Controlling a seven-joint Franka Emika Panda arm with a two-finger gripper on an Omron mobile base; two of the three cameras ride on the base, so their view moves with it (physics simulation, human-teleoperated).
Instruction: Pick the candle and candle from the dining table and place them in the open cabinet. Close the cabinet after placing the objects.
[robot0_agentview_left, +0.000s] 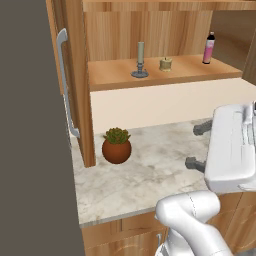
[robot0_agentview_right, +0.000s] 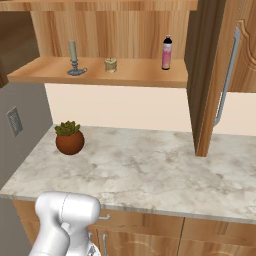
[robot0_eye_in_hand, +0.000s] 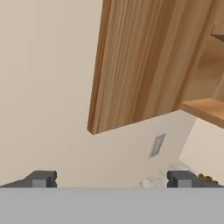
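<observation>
Both candles already stand on the cabinet (robot0_agentview_left: 75, 75) shelf, upper centre of the left base view: taper candle (robot0_agentview_left: 140, 60) beside stubby candle (robot0_agentview_left: 165, 64), pink bottle (robot0_agentview_left: 208, 48) further right. Remaining step, judged: shut the 2 doors. The gripper (robot0_agentview_left: 199, 146), right of frame, is spread wide and empty. Advise pushing each door's outer face squarely. The marbled counter (robot0_agentview_left: 150, 170) carries a potted plant (robot0_agentview_left: 116, 145).

The wooden cabinet shelf (robot0_agentview_left: 200, 73) carried the slim grey-beige taper candle (robot0_agentview_left: 140, 61), the stubby golden-tan candle (robot0_agentview_left: 165, 64) and a pink bottle (robot0_agentview_left: 208, 48), while the marbled stone desk (robot0_agentview_left: 150, 175) bore a potted succulent (robot0_agentview_left: 116, 145).
</observation>
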